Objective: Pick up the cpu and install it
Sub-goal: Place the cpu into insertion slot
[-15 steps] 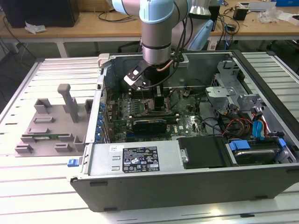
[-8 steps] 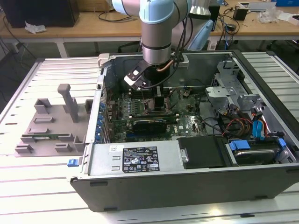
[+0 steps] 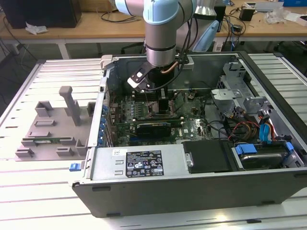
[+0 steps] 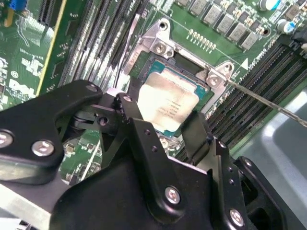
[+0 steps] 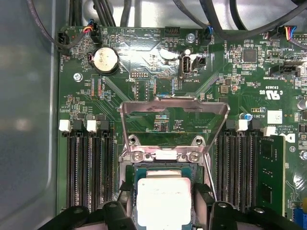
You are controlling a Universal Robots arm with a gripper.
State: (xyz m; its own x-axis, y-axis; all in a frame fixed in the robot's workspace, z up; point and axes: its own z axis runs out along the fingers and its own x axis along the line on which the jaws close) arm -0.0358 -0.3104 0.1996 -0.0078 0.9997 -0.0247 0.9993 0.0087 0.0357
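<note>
The gripper [image 4: 163,112] is down inside the computer case [image 3: 192,191], its fingers [image 4: 130,108] closed in against two opposite edges of the cpu [image 4: 168,98], so it appears to have hold of the chip. The cpu lies level between the fingertips, directly over the socket [image 5: 163,155] and in it or just above it; I cannot tell whether it is fully seated. By my reading the pick-up is done and the placing is nearly done. The grip is not released, and the load plate [image 5: 172,103] stands hinged up just beyond the fingertips, not yet folded down and clamped. The thin retaining lever [image 4: 268,100] slants away to one side of the gripper, unlatched. Rows of memory slots [image 5: 91,167] flank the socket on both sides of the fingers, with one memory stick [image 5: 271,167] fitted further out. A coin battery [image 5: 105,60] sits well beyond the load plate. Nothing lies across the socket itself. The grey tray [image 3: 48,129] rests outside the case, well away from the gripper.
</note>
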